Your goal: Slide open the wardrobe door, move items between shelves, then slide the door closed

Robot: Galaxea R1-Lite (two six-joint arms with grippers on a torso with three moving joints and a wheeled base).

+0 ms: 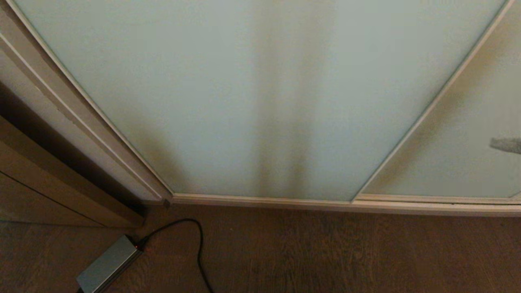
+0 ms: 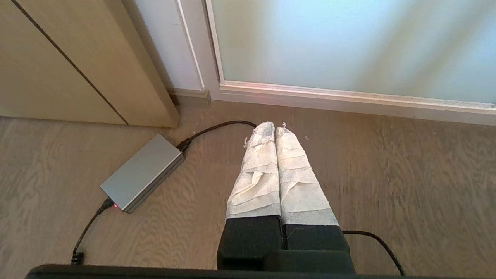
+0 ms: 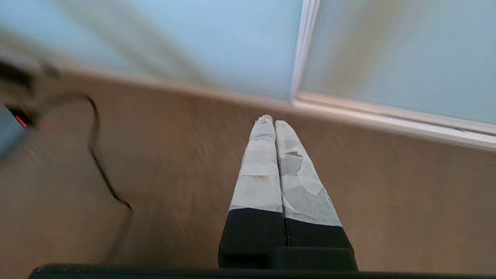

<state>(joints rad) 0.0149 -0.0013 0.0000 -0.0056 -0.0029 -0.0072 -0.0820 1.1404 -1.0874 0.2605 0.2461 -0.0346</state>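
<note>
Sliding wardrobe door (image 1: 260,101): frosted pale blue-green glass in slim off-white frame, fully across opening, fills most of head view. Second glass panel (image 1: 460,154) overlaps behind it on right. Only right gripper's fingertip in head view, at right edge.

Left gripper (image 2: 274,126): tape-wrapped fingers pressed together, holding nothing, above wooden floor (image 2: 407,182), door bottom rail just ahead. Grey power adapter (image 2: 142,172) with black cable (image 2: 217,127) beside it.

Right gripper (image 3: 271,120): fingers together, empty, tips pointing toward door's lower right corner, near but not touching.
</note>
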